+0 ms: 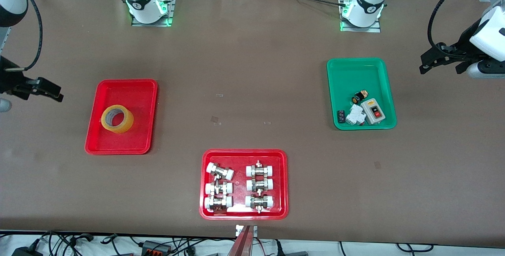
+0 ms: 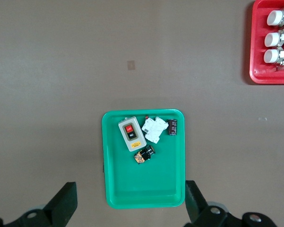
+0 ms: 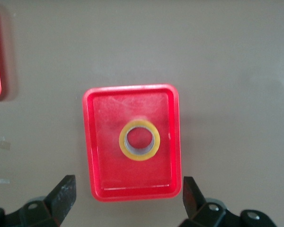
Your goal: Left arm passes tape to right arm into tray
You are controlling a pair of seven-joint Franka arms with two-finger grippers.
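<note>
The yellow tape roll (image 1: 117,118) lies flat in the plain red tray (image 1: 138,90), toward the right arm's end of the table; the right wrist view shows the tape (image 3: 139,140) and the tray (image 3: 97,142) from above. My right gripper (image 1: 55,92) is open and empty, held high past that tray at the table's end; in its wrist view the right gripper (image 3: 128,191) has its fingers spread wider than the tray. My left gripper (image 1: 424,63) is open and empty, high at the left arm's end of the table; in its wrist view the left gripper (image 2: 130,198) is wide open above the table.
A green tray (image 1: 355,70) with a switch box and small electrical parts lies near the left arm's end, and it also shows in the left wrist view (image 2: 142,189). A red tray of white-capped metal fittings (image 1: 244,155) lies near the front camera, at mid-table.
</note>
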